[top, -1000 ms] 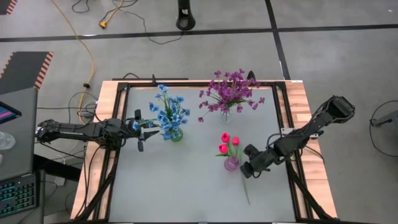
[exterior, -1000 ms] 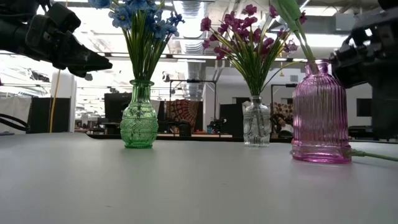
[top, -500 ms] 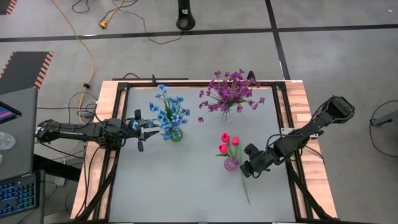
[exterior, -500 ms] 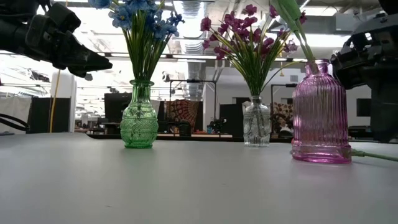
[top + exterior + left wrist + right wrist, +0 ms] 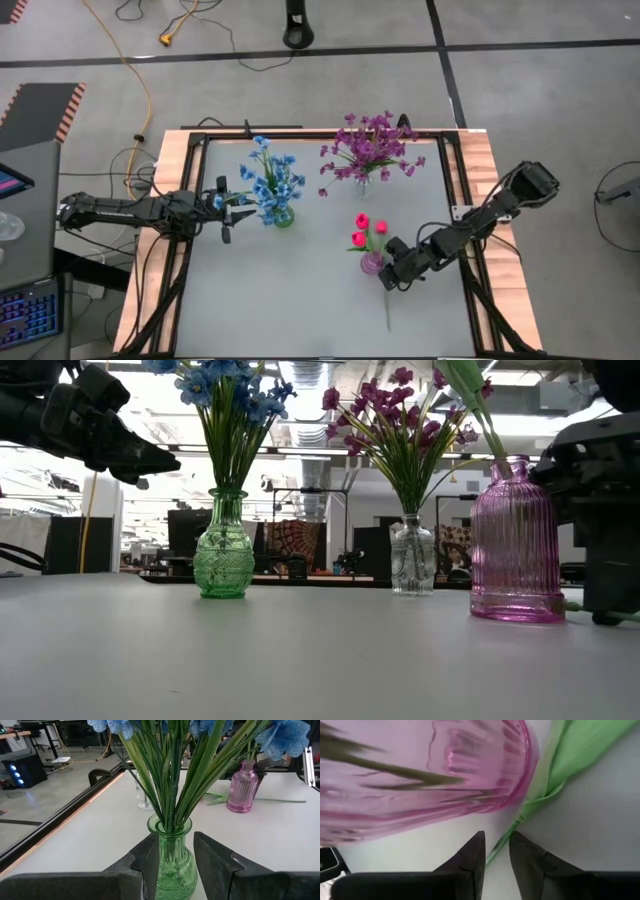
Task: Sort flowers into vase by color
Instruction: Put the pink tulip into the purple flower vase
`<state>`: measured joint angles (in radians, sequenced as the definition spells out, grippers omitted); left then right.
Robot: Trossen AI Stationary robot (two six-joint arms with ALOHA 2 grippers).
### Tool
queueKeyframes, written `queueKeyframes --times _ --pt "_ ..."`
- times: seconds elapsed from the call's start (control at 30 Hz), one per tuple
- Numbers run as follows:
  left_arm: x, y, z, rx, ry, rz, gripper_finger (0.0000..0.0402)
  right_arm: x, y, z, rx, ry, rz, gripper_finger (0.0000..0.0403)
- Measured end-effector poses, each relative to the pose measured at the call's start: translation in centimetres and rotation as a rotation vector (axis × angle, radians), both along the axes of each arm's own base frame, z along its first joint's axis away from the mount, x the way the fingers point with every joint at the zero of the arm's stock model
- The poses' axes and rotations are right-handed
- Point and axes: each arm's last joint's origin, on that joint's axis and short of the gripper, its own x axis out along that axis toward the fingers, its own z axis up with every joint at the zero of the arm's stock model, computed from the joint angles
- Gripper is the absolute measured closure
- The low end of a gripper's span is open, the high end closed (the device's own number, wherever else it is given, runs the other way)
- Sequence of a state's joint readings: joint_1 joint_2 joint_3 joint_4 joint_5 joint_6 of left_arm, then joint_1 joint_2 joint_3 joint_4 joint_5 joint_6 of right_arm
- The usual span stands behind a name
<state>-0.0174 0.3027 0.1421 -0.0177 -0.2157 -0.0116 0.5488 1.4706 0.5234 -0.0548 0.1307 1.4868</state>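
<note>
My right claw [image 5: 494, 851] is low on the table, narrowly open around the green stem [image 5: 506, 840] lying beside the pink vase [image 5: 517, 540]. If I lift carelessly, I may knock this vase. My left claw [image 5: 232, 211] waits, half open, near the green vase [image 5: 223, 550].

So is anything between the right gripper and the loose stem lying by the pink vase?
Nothing visible. The right gripper is low at the table beside the pink vase, and in its wrist view the green stem lies on the table just ahead of its parted fingers. The vase crowds one side only.
</note>
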Motion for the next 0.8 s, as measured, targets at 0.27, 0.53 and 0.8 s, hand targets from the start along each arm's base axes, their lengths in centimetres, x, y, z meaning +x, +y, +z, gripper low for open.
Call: queueKeyframes --times 0.27,0.53,0.8 --pt "0.0 0.0 0.0 0.0 0.0 0.0 0.0291 -0.02 -0.02 -0.11 0.002 0.009 -0.012 0.0298" --pt "0.0 0.0 -0.01 0.0 0.0 0.0 0.0291 -0.12 -0.07 -0.23 0.007 0.022 -0.029 0.0366" --pt "0.0 0.0 -0.01 -0.002 0.0 0.0 0.0291 -0.11 -0.05 -0.23 0.034 0.03 -0.068 0.0385"
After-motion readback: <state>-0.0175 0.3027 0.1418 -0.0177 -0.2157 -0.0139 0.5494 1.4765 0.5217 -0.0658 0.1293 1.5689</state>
